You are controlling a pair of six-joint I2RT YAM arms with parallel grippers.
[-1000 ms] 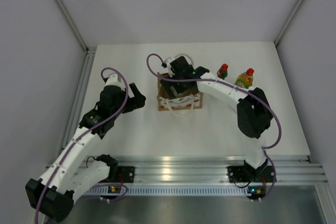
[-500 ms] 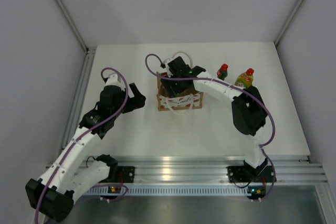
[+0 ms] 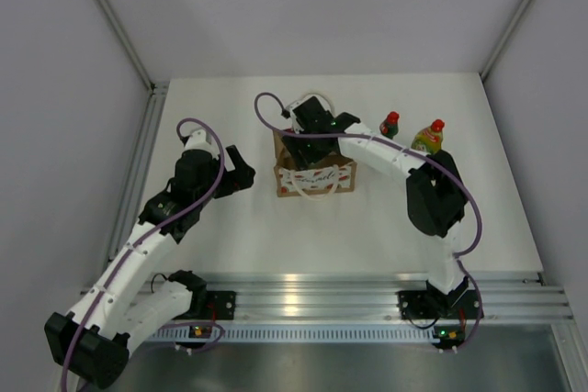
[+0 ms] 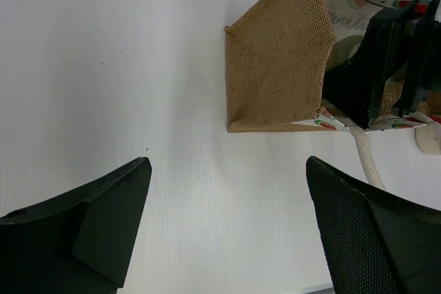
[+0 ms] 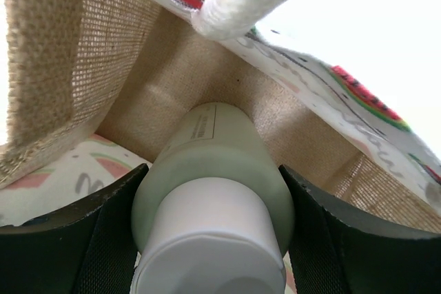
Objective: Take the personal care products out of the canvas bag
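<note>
The canvas bag point(image 3: 314, 174) stands mid-table, with tan sides, a white printed front and rope handles. It also shows in the left wrist view point(image 4: 279, 74). My right gripper point(image 3: 310, 138) reaches down into the bag. In the right wrist view, my right gripper point(image 5: 213, 170) has its fingers pressed on both sides of the pale cylinder bottle with a white cap point(image 5: 220, 163). The dark green bottle point(image 3: 390, 124) and the yellow-green bottle point(image 3: 427, 137), both red-capped, stand on the table to the right of the bag. The cream bottle is hidden. My left gripper point(image 3: 244, 172) is open and empty, left of the bag.
White walls and metal frame posts enclose the table on three sides. The right arm's forearm point(image 3: 386, 158) stretches from the bag past the two standing bottles. A rope handle point(image 4: 365, 156) hangs over the bag's front onto the table.
The right gripper has stayed in place over the bag, and its elbow has drawn in. The left arm and the two standing bottles have not moved.
</note>
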